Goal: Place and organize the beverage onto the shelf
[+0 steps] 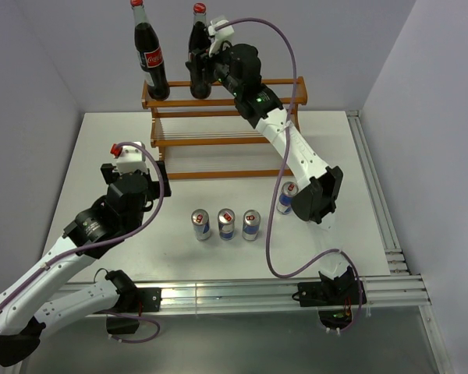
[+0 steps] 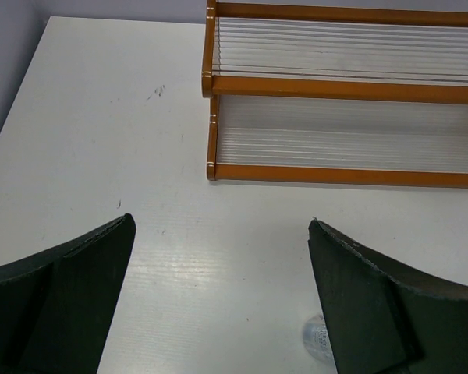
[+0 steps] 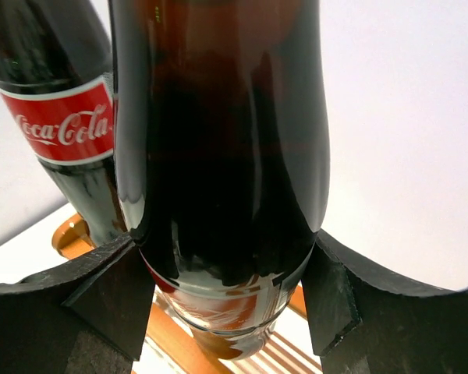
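Our left gripper (image 1: 159, 178), from above, hangs spread and empty before the shelf (image 1: 218, 140), four cans (image 1: 226, 224) unshelved nearby. Its wrist view shows bare slats (image 2: 343, 54). Right-wrist view: our right gripper (image 3: 225, 241) pinches one bottle (image 3: 218, 156) on the top tier beside the other bottle (image 3: 54, 117); a skewed release could topple both.

The right arm (image 1: 296, 152) reaches far forward — the right gripper (image 3: 228, 269) squeezes a bottle (image 3: 218, 140). The left gripper (image 2: 220, 224) is wide open.

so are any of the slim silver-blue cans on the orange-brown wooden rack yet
No, all four slim silver-blue cans stand on the white table in front of the orange-brown wooden stepped rack.
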`<control>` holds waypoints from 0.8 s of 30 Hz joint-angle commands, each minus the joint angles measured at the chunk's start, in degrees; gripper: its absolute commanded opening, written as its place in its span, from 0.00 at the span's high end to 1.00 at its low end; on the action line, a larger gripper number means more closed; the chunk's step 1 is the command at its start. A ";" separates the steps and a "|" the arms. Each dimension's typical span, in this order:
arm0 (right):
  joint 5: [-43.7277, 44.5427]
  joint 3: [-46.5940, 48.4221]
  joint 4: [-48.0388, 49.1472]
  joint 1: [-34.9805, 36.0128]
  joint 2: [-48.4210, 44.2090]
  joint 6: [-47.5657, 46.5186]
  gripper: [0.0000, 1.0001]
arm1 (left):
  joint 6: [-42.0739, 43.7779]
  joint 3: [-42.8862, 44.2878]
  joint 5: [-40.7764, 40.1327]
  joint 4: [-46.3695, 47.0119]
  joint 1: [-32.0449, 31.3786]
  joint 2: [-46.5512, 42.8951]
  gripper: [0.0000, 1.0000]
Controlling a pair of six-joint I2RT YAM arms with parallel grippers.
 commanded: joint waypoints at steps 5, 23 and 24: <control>1.09 4.26 -3.81 -1.06 -5.49 1.37 0.66 | 0.59 1.26 0.10 0.22 -0.14 0.15 0.01; -0.32 4.27 -3.73 -1.41 -2.33 1.11 0.33 | 0.67 1.43 0.37 -0.13 -0.14 0.94 0.01; -0.15 4.09 -3.55 -1.41 -2.32 1.11 0.32 | 0.67 1.43 0.28 -0.13 -0.14 0.94 0.02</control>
